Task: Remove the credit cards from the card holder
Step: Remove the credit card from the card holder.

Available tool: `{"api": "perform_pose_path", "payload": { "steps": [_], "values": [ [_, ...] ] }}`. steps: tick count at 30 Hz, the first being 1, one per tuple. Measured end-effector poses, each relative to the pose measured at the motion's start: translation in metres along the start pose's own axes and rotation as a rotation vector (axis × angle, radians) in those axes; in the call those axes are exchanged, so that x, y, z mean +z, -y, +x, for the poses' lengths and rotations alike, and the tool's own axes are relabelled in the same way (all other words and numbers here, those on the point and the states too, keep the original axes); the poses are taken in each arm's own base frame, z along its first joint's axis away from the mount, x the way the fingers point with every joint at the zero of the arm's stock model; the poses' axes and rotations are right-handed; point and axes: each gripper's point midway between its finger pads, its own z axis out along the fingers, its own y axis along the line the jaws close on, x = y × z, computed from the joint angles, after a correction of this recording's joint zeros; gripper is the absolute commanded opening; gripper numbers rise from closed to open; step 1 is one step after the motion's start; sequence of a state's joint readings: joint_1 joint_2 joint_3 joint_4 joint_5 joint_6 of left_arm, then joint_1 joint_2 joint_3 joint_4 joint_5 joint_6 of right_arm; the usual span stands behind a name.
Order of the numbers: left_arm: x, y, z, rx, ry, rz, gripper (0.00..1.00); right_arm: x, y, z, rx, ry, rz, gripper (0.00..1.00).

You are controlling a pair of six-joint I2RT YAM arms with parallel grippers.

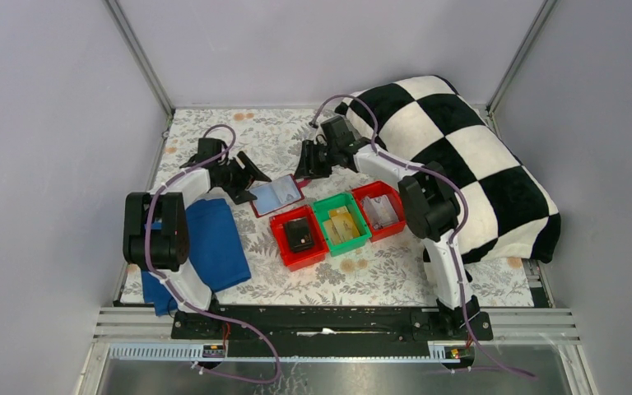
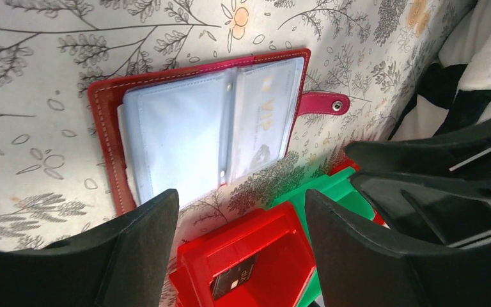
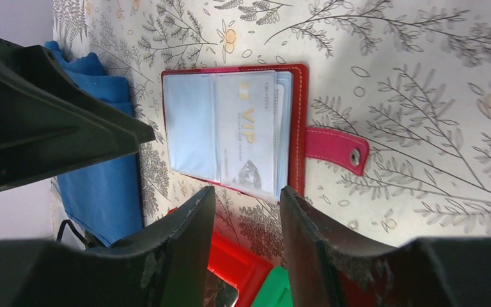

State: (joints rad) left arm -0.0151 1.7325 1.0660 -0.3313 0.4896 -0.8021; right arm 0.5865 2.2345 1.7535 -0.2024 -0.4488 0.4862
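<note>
Top view: the holder (image 1: 276, 196) lies open on the table (image 1: 362, 276), pockets up, just behind the near red bin (image 1: 299, 237). Its long axis runs left to right, a little askew. My left pincer (image 1: 249, 179) hovers at its left end and my right pincer (image 1: 306, 167) just beyond its right end. From here I cannot tell whether either one touches it.

Left wrist: both clear pocket pages face me. A pale card (image 2: 265, 121) marked VIP sits in the right-hand pocket, its long side lying across the holder's length. The strap (image 2: 323, 102) sticks out flat from that end, towards the checkered blanket (image 2: 479, 45). My left pincer is spread wide and has nothing in it.

Right wrist: the strap points to the picture's right, away from the blue cloth (image 3: 105, 185). The VIP card is tucked in its pocket. My right pincer shows only a narrow gap between its fingers, with nothing in it, and hangs over the holder's near edge.
</note>
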Motion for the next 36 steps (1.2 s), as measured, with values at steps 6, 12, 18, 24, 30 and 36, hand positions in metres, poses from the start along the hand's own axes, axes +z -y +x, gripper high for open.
{"api": "perform_pose_path", "payload": {
  "steps": [6, 12, 18, 24, 30, 36],
  "values": [
    [-0.007, -0.012, 0.004, 0.006, 0.019, -0.023, 0.76, 0.021, -0.003, 0.015, 0.007, -0.038, -0.028, 0.49],
    [-0.003, -0.028, 0.015, -0.004, -0.005, -0.058, 0.76, 0.038, 0.001, 0.028, 0.015, -0.07, -0.022, 0.49],
    [0.005, -0.036, 0.016, -0.001, -0.02, -0.069, 0.76, 0.045, 0.007, 0.034, 0.027, -0.082, -0.015, 0.49],
    [0.008, -0.037, 0.018, -0.001, -0.035, -0.061, 0.76, 0.046, 0.005, 0.033, 0.027, -0.076, -0.03, 0.49],
    [0.009, -0.036, 0.019, 0.008, -0.044, -0.048, 0.76, 0.047, -0.003, 0.035, 0.04, -0.082, -0.072, 0.48],
    [0.009, -0.035, 0.02, 0.028, -0.051, -0.038, 0.77, 0.05, -0.009, 0.035, 0.039, -0.071, -0.093, 0.48]
  ]
}}
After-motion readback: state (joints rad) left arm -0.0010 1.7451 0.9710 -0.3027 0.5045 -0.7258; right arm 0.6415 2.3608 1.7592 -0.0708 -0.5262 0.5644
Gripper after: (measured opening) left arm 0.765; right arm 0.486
